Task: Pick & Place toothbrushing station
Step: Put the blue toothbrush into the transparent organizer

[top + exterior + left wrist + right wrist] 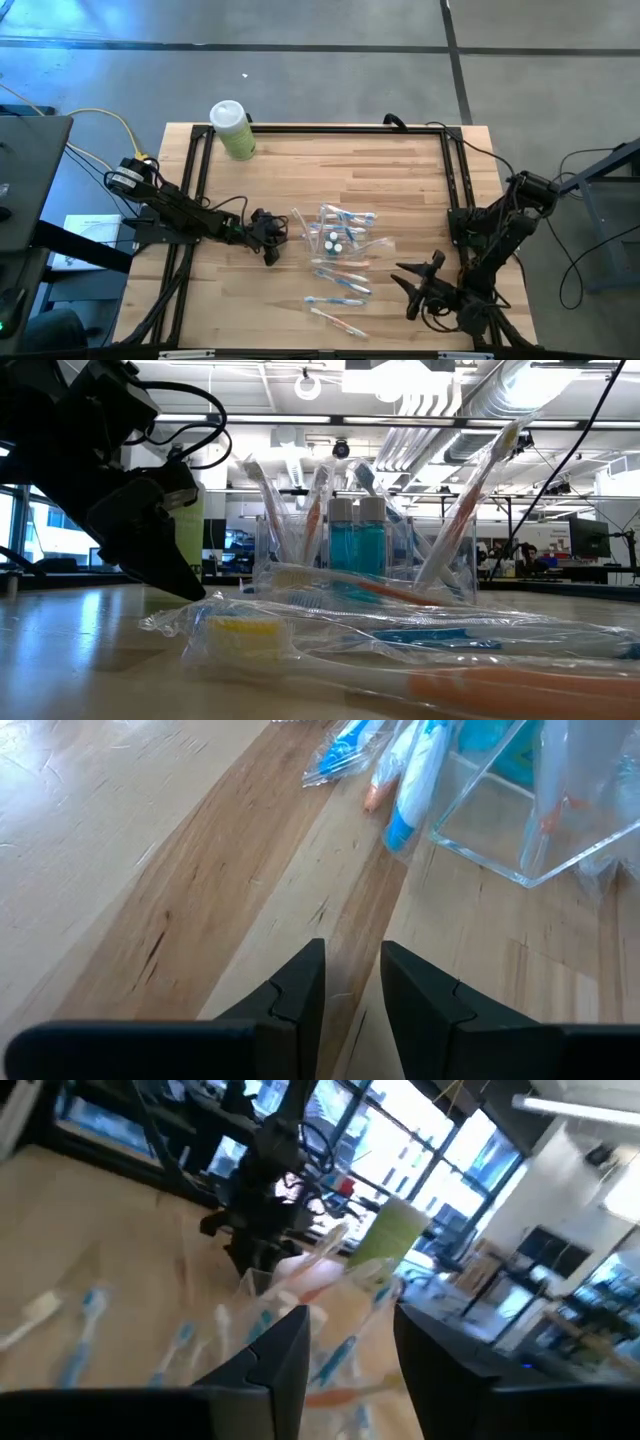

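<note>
The clear plastic holder stands mid-table with three white-capped blue tubes and wrapped toothbrushes leaning in it. Several more wrapped blue- and orange-marked toothbrushes lie flat on the wood nearer the front edge. My left gripper hangs low just left of the holder, its fingers a narrow gap apart over bare wood, holding nothing. The holder's corner shows ahead of it. My right gripper is open and empty near the front right, pointing toward the holder.
A pale green white-capped bottle stands at the table's far left corner. A black frame runs along the far edge and down both sides. Bare wood lies between the bottle and the holder and to the holder's right.
</note>
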### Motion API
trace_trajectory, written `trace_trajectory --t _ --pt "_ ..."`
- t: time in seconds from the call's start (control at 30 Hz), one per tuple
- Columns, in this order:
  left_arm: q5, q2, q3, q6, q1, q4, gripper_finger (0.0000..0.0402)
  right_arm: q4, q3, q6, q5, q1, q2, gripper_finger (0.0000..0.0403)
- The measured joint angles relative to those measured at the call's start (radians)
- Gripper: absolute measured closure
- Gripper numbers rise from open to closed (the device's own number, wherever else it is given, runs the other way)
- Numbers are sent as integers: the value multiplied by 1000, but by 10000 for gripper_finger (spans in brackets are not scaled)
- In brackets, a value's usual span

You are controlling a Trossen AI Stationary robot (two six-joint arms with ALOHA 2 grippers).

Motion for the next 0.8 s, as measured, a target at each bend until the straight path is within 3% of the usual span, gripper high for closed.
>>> trace_trajectory --t 0.17,0.23,0.33,0.43,0.5,0.63,0.8 --pt "2 0 0 -2 -3 0 305 -16 -32 120 -197 17 -8 268" --pt "2 0 0 -2 -3 0 305 -97 -36 207 -256 13 -26 268" --pt "3 0 0 -5 -3 0 305 -343 -36 447 -368 -14 -67 268" --pt "13 0 0 -9 -5 1 305 -636 -36 761 -614 -78 -114 268" --pt "16 0 0 -9 -5 1 305 -790 -36 915 -714 -128 -129 268" --pt "16 0 0 -3 -5 1 305 -996 -36 1090 -753 -214 -131 268" --pt "13 0 0 -3 -5 1 305 -1064 -40 1038 -714 -298 -131 268"
